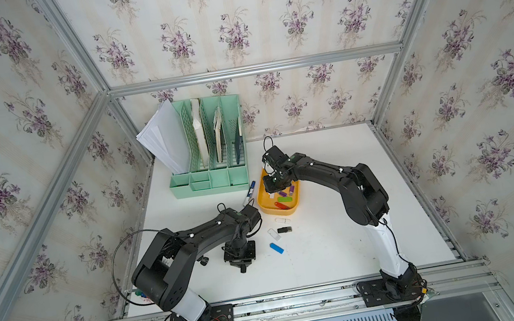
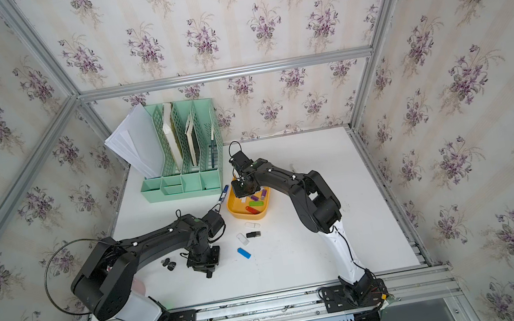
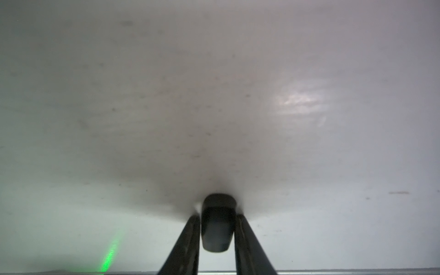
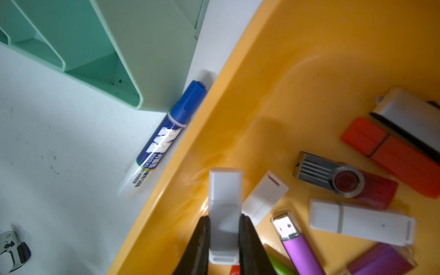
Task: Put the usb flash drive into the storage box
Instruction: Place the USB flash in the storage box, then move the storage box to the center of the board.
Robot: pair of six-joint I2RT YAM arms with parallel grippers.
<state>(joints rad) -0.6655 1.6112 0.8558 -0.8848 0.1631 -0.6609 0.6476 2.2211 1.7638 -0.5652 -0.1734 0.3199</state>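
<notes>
Presently one white usb flash drive [image 4: 225,185] is clamped by the right claw [image 4: 225,217] over the storage box [image 4: 238,107], one dark piece [image 3: 217,233] by the left claw [image 3: 217,216].

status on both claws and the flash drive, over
Right claw shut on white flash drive, above the storage box. Left claw shut on small dark object, low over table. Nothing blocking the drop.
</notes>
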